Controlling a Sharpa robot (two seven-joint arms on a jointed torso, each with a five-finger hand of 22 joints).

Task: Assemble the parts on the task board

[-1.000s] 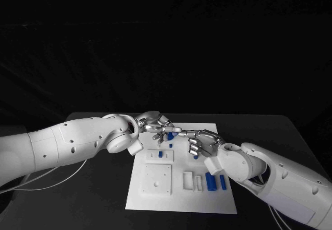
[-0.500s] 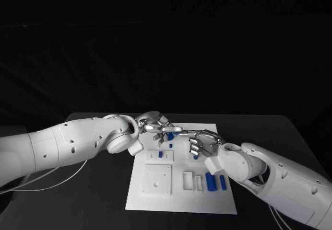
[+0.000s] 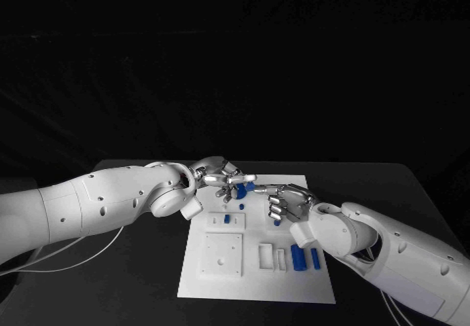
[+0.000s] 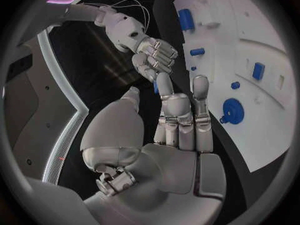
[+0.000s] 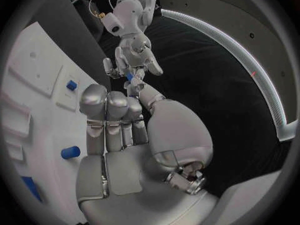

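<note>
The white task board [image 3: 257, 275] lies in the middle of the black table. My left hand [image 3: 221, 178] hovers over its far end and has its fingertips beside a small blue part [image 3: 246, 185] that my right hand holds; the right wrist view shows that part [image 5: 128, 76] beside the left hand's fingers [image 5: 119, 67]. My right hand [image 3: 285, 202] hangs just beside it with fingers curled and pinches the part between thumb and index fingertips. Two long blue parts [image 3: 297, 258] lie at the board's near right. A small one [image 3: 227, 219] stands in a block.
A round blue disc [image 4: 232, 110], a square blue piece [image 4: 258, 71] and a short cylinder [image 4: 197, 51] sit on the board. A raised white block [image 3: 222, 254] and upright white slots [image 3: 267, 255] occupy its near half. Bare black table lies on both sides of the board.
The blue part now shows more plainly at my right hand's fingertips, a little higher than before. Both arms have hardly moved.
</note>
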